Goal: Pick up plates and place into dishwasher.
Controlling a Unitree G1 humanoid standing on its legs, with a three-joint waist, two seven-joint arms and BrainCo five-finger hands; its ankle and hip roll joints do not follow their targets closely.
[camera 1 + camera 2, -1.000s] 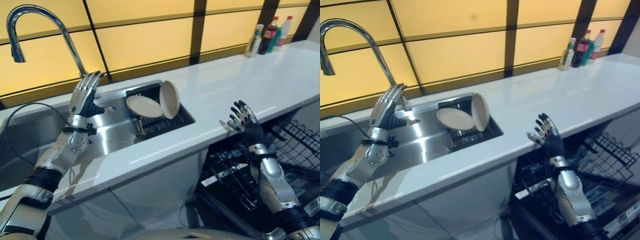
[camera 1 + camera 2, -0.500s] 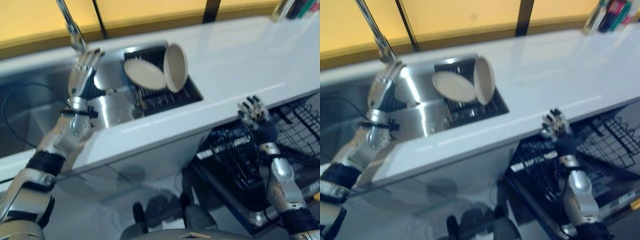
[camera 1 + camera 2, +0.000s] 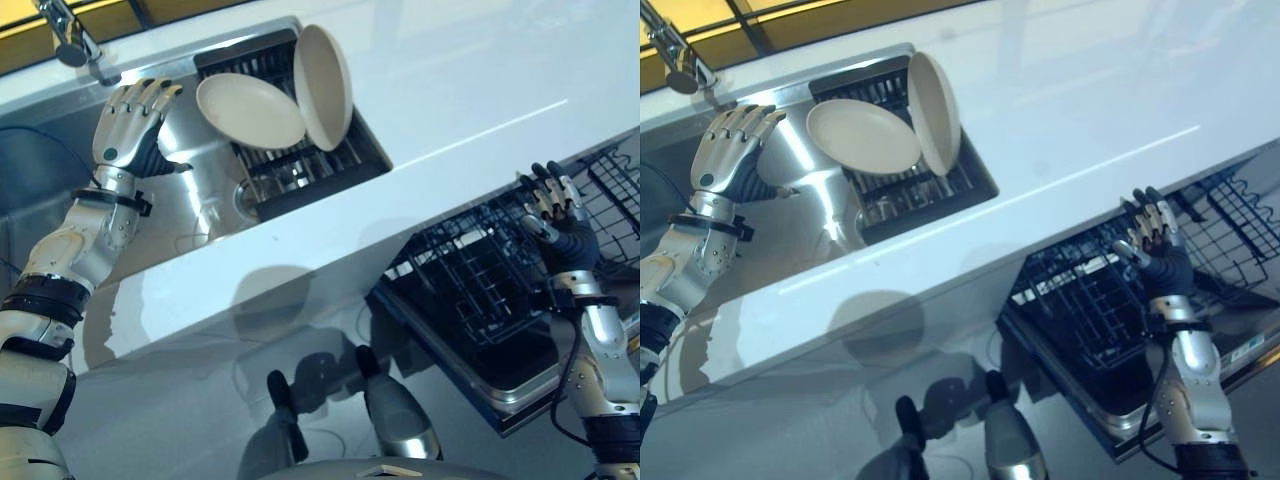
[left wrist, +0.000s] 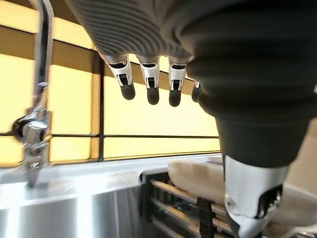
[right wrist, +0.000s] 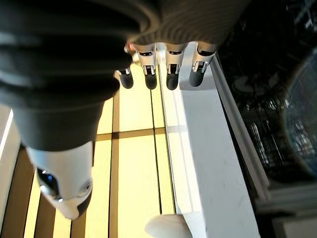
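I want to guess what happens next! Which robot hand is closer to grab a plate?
Probably the left robot hand: it hovers open right beside the plates in the sink rack. The right robot hand is over by the dishwasher rack.

Two plates point(image 3: 275, 95) on sink rack point(image 3: 300, 170)

head pair overhead, wrist views close

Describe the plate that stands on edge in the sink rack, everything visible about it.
The upright plate is round, cream-coloured and smooth, with a shallow raised rim; it looks like ceramic or melamine. It stands nearly on edge in the dark slotted rack at the sink's right end, leaning slightly. A second cream plate lies tilted beside it, their edges meeting. The left hand hovers nearby, not touching it.
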